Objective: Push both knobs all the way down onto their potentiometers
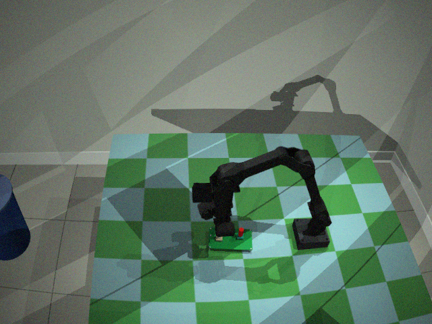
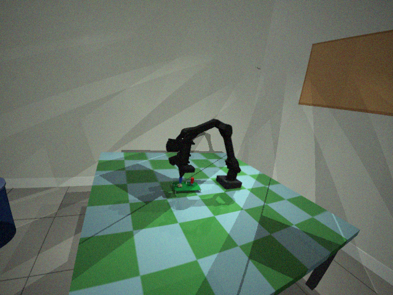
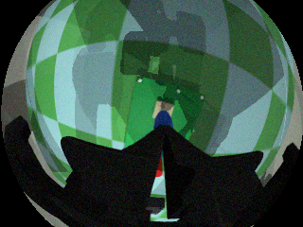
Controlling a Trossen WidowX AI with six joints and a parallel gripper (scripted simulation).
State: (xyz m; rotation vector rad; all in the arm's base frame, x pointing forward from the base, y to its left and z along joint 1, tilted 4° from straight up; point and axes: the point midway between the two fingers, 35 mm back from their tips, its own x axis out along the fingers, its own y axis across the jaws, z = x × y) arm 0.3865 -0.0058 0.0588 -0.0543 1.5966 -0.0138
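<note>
The green circuit board point(image 1: 231, 244) point(image 2: 194, 188) point(image 3: 139, 111) stands on short legs on the table. The blue knob point(image 2: 180, 179) point(image 3: 163, 119) stands upright over a beige potentiometer point(image 1: 219, 238) point(image 2: 179, 185) point(image 3: 156, 109) at the board's left. My gripper point(image 2: 180, 176) point(image 3: 163, 129) is shut with nothing between its fingers. Its tips are right at the top of the blue knob; whether they touch is too small to tell. The red knob point(image 1: 241, 231) point(image 2: 192, 180) point(image 3: 159, 173) stands upright over a teal potentiometer point(image 1: 239, 237) to the right. The top view hides the blue knob behind the hand.
The arm's base point(image 1: 311, 238) point(image 2: 228, 182) stands on the checkered table to the right of the board. Small parts sit on the board between the knobs. A blue bin point(image 1: 12, 226) point(image 2: 4, 212) stands off the table's left side.
</note>
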